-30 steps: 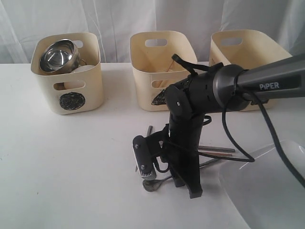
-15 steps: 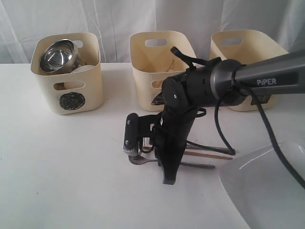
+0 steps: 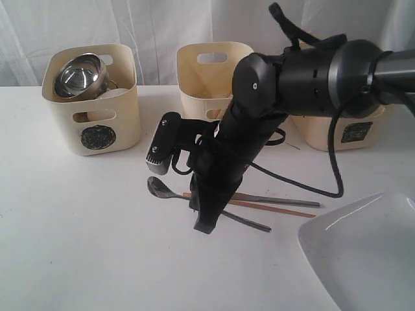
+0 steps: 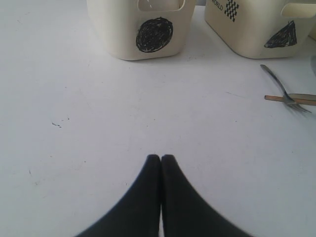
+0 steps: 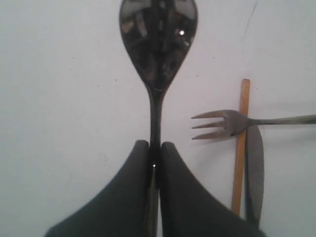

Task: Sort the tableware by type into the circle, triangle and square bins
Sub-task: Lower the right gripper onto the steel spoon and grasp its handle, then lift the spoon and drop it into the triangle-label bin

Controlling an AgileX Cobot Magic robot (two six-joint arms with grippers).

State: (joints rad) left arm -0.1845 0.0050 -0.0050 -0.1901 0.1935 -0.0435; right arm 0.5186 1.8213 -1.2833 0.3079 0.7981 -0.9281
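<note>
My right gripper (image 5: 154,148) is shut on the handle of the steel spoon (image 5: 158,34), whose bowl sticks out past the fingertips. In the exterior view the right gripper (image 3: 200,217) holds the spoon (image 3: 157,186) low over the table's middle. Beside it lie the fork (image 5: 222,122), a wooden chopstick (image 5: 242,143) and the knife (image 5: 254,168). The circle bin (image 3: 91,129) at the back left holds a steel bowl (image 3: 78,76). The triangle bin (image 4: 261,29) stands behind the arm. The large white plate (image 3: 363,259) lies at the front right. My left gripper (image 4: 161,158) is shut and empty over bare table.
A third cream bin (image 3: 324,133) stands at the back right, partly behind the right arm. The arm's black cable (image 3: 334,168) loops down over the cutlery. A white curtain closes off the back.
The right gripper has shut on the spoon's handle. It has risen and carried the spoon up and to the left, away from the fork, knife and chopstick.
</note>
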